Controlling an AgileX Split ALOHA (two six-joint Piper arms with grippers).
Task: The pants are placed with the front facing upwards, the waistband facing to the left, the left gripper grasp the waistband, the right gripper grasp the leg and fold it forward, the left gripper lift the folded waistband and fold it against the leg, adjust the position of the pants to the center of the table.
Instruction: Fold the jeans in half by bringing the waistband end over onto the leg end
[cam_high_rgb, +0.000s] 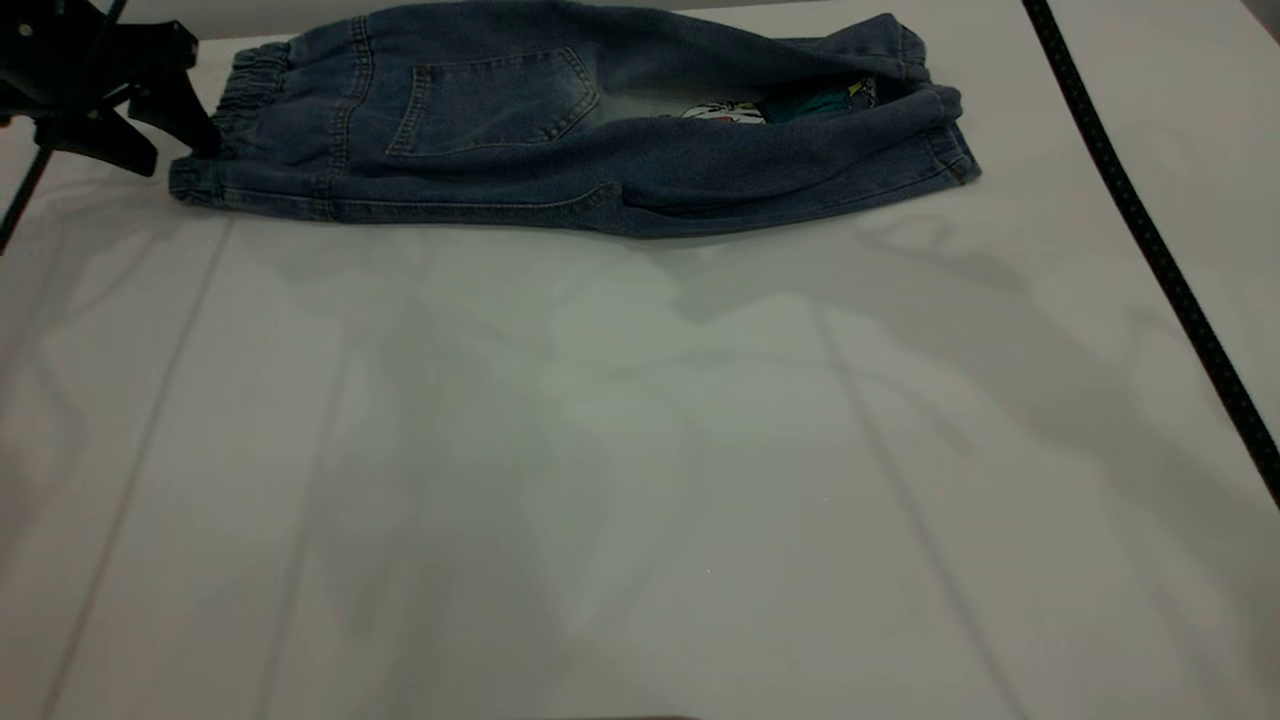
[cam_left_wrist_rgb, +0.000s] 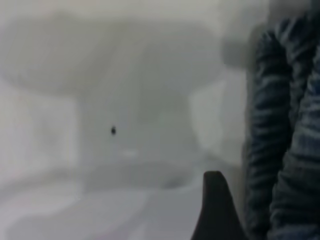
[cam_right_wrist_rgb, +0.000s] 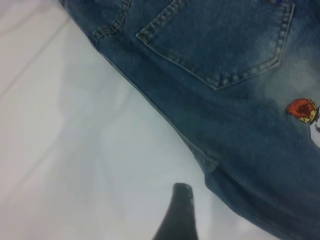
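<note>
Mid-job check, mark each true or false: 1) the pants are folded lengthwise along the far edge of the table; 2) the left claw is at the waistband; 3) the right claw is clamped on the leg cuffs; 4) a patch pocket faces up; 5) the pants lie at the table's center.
1) True: the pants lie folded at the far edge of the table.
2) True: the left claw is at the waistband.
3) False: nothing holds the cuffs; only one finger shows, over the table.
4) True: the pocket faces up.
5) False: they lie far from the center.
</note>
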